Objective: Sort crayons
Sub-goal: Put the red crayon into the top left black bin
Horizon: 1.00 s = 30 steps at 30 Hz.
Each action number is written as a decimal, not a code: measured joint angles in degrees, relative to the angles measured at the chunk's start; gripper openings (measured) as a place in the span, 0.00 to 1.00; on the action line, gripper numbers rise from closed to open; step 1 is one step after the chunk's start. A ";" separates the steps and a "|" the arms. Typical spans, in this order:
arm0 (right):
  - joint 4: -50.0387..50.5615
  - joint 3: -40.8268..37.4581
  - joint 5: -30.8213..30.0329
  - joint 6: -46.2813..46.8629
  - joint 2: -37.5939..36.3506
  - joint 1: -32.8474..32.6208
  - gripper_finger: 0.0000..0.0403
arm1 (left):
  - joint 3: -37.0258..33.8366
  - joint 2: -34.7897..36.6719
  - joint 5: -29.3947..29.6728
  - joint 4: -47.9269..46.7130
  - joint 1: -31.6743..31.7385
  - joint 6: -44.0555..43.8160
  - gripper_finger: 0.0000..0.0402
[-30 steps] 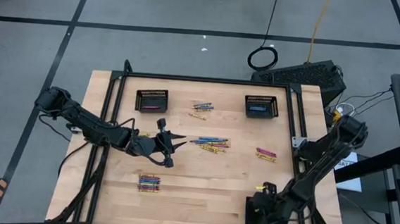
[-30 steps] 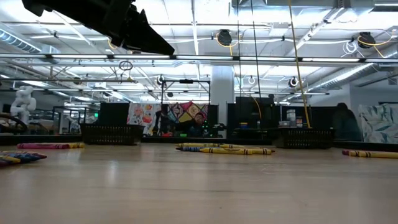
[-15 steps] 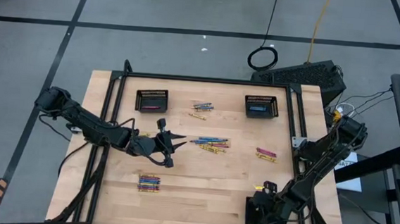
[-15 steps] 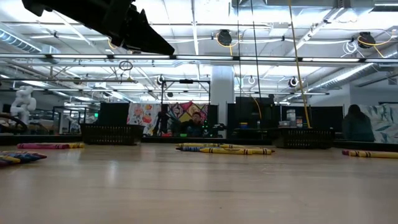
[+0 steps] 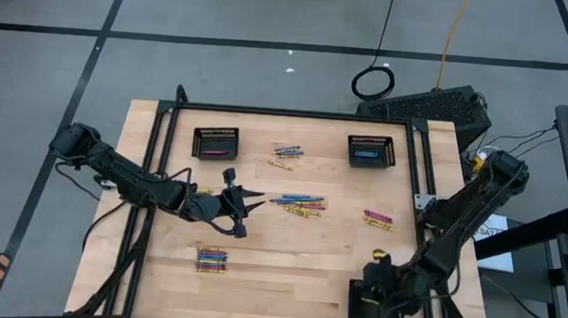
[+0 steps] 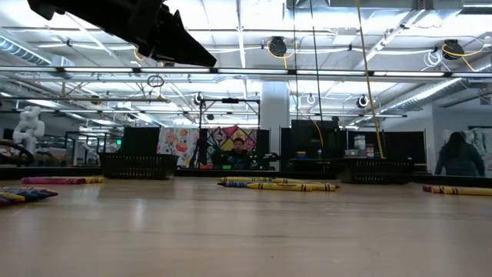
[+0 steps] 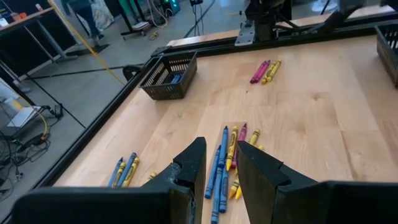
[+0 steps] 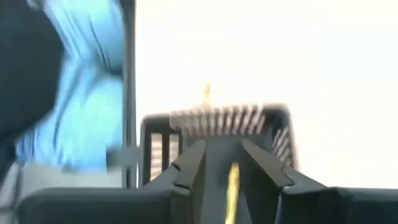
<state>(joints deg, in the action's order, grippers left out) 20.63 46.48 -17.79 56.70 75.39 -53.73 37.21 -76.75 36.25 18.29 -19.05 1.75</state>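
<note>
From above, the left gripper [image 5: 251,203] hung at centre-left of the frame, fingers parted and empty, just left of the middle crayons [image 5: 299,203], while other crayon clusters lay at top centre [image 5: 285,155], right [image 5: 377,220] and lower left [image 5: 211,261], and the right gripper [image 5: 377,269] sat over a black basket [image 5: 362,303] at lower right. In the low view, crayons [image 6: 280,185] lay mid-frame. The right wrist view showed its fingers [image 8: 193,163] apart, a yellow crayon [image 8: 232,198] between them in that basket [image 8: 217,118].

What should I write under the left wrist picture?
Left gripper hovers open over the middle crayons.
</note>
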 joint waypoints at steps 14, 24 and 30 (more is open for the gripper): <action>-7.28 -2.29 -30.96 -33.92 -4.89 14.12 0.18 | 0.02 0.00 0.00 0.94 0.00 0.05 0.22; -49.49 -8.41 -10.68 -55.96 10.28 30.18 0.18 | 0.02 0.01 0.00 0.93 0.00 -0.14 0.22; -62.43 -8.41 -10.68 -61.96 17.63 34.33 0.18 | 2.00 1.23 -1.33 -9.55 -1.94 -5.54 0.22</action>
<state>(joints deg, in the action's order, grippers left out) -41.80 38.06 -28.47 -5.26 93.02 -19.41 39.22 -75.52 34.92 8.73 -20.99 -3.79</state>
